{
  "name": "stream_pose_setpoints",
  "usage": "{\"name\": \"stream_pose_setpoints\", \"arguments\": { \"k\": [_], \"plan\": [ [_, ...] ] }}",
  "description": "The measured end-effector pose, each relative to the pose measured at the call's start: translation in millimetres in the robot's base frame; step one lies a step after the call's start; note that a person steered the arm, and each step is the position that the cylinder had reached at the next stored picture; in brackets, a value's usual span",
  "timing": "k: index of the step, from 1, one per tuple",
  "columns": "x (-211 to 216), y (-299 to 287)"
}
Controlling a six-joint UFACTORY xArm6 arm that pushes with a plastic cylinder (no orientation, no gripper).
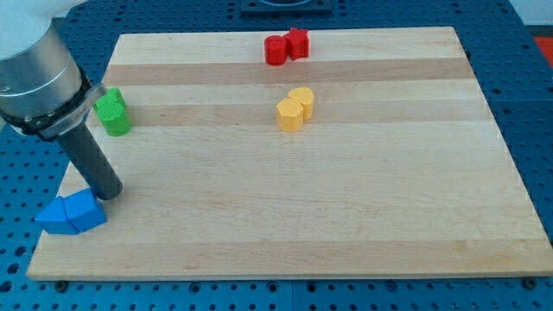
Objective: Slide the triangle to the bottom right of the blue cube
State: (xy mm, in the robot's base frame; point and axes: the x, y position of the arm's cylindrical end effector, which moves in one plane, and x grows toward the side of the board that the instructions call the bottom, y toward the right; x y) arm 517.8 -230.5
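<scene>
Two blue blocks sit touching at the board's bottom left corner. The right one (87, 209) looks like the blue cube. The left one (54, 217) has a sloped top and looks like the triangle, at the board's left edge. My tip (110, 195) rests on the board just to the upper right of the blue cube, touching it or nearly so. The dark rod rises from there toward the view's upper left, into the grey arm body (34, 73).
Two green blocks (112, 114) stand close together near the left edge, partly behind the arm. Two red blocks (286, 46) sit at the top middle. Two yellow blocks (295, 109) sit below them. The wooden board (346, 216) lies on a blue perforated table.
</scene>
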Motion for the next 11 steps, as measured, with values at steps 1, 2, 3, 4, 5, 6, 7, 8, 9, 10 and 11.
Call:
{"name": "stream_pose_setpoints", "arguments": {
  "k": [1, 2, 3, 4, 5, 6, 7, 8, 9, 10, 11],
  "plan": [
    [-2.1, 0.0],
    [-26.0, -0.1],
    [-38.1, -42.9],
    [-35.3, -74.4],
    [-26.2, -74.2],
    [30.0, -74.1],
    [58.7, -65.8],
    [59.2, -20.2],
    [55.2, 32.6],
    [55.1, -1.5],
    [68.7, -58.1]
  ]
}}
